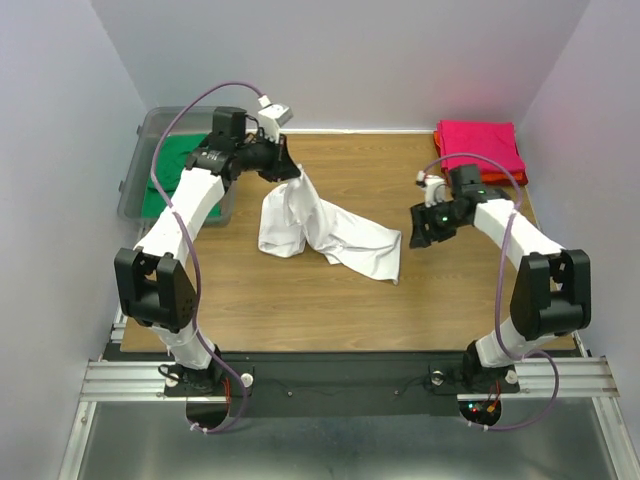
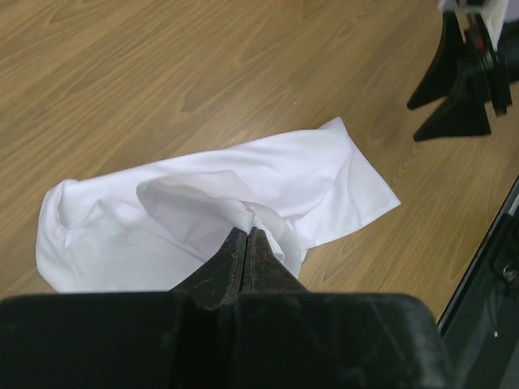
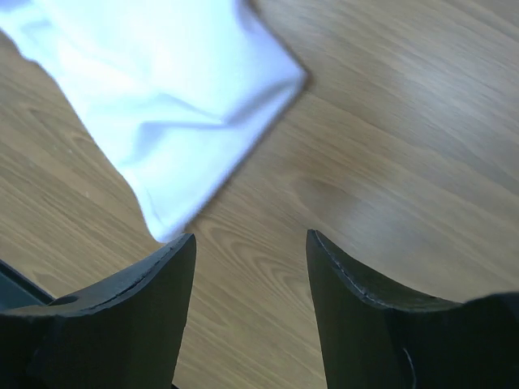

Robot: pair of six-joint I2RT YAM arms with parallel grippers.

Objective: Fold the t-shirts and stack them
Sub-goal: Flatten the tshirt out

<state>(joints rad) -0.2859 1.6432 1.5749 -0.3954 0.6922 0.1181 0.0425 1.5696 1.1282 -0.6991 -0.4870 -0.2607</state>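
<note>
Left end effector (image 2: 247, 233) is clamped tight on a bunched fold of the white t-shirt (image 1: 325, 232), lifting that end off the tabletop (image 1: 300, 310). The rest of the shirt is crumpled and trails down onto the wood

Right end effector (image 3: 251, 243) has its fingers spread with nothing between them, hovering over bare wood

Key relation: the shirt's long axis runs diagonally from the left grip at the far left to a free corner at the near right. That corner is just beside the right end effector, ahead and left of its fingers in the right wrist view, not between them. The right arm is clearly the nearer one, so I'd guess it takes that corner next to spread the shirt

Magenta t-shirt (image 1: 478, 145) sits folded at the far right corner; green t-shirt (image 1: 170, 175) is in the bin (image 1: 150, 125) at far left

No labels, brands or print readable
</note>
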